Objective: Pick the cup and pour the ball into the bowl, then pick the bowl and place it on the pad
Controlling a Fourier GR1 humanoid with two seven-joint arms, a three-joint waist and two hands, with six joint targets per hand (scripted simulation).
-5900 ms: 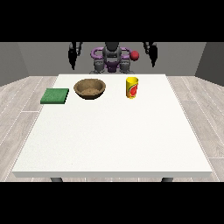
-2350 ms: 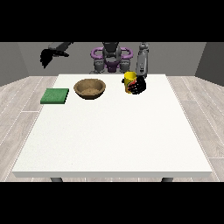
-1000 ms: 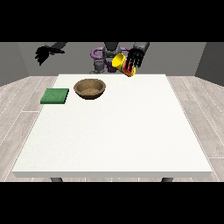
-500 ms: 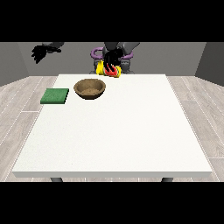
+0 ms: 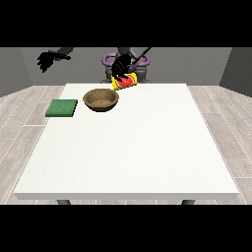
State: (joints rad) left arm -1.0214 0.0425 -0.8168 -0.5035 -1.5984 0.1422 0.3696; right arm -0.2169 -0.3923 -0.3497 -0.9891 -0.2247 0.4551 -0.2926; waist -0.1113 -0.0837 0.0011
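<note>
Yellow cup (image 5: 124,81), tipped and clasped in a hand (image 5: 119,65), hangs beside the bowl (image 5: 101,99) near the tabletop's far edge; pouring looks underway, pad (image 5: 62,108) placement remains.

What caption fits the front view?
Hand tilts the yellow cup above the wooden bowl; green pad waits beside.

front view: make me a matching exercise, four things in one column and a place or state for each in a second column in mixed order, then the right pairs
Things
1. cup
2. bowl
3. pad
4. robot hand at the view's left

Places or states
A. lies flat near the table's left edge, green
B. raised in the air, away from everything on the table
C. tipped over above the table, held in the other robot hand
D. stands on the table between the pad and the cup, brown

Pairs: 1-C, 2-D, 3-A, 4-B
</note>
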